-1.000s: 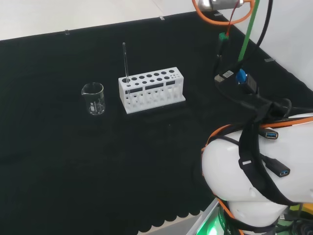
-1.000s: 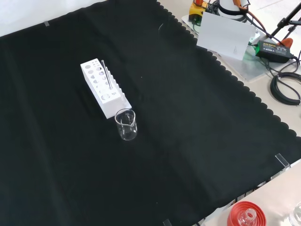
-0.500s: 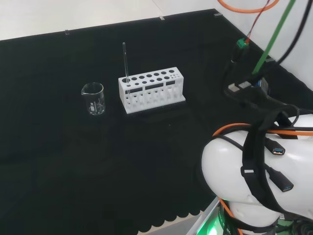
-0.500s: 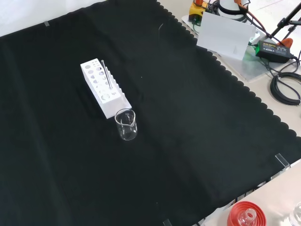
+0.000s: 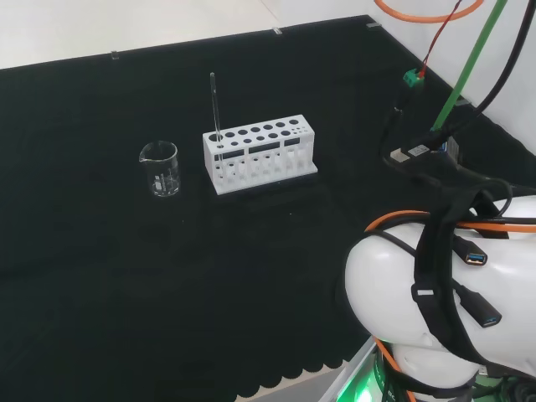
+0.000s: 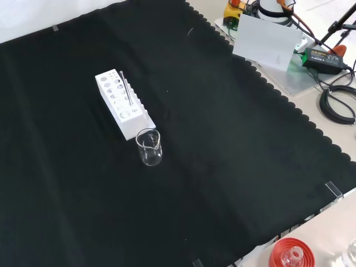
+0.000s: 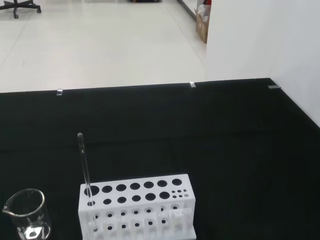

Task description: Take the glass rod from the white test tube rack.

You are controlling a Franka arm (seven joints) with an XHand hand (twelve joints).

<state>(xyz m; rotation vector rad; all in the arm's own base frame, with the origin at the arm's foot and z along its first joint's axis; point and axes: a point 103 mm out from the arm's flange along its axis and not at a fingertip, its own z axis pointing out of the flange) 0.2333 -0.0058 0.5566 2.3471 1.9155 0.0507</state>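
Our hand's fingers we cannot judge at this moment, so we cannot tell whether they are spread or curled. The glass rod (image 5: 214, 106) stands nearly upright in an end hole of the white test tube rack (image 5: 260, 157), at the rack's left end in the head view and nearest the small glass beaker (image 5: 159, 168), which sits just beside that end. We judge the reach not yet made. The risks we see: the rod is thin, clear and hard to pick out against the black cloth (image 6: 233, 167), so our fingers could close beside it; a sideways pull could lever the light rack over or jam the rod in its hole; and a wide approach could knock the beaker. The cloth covers the bench with a scalloped edge; beyond it, in the wrist view, lies a pale open floor (image 7: 100, 45)
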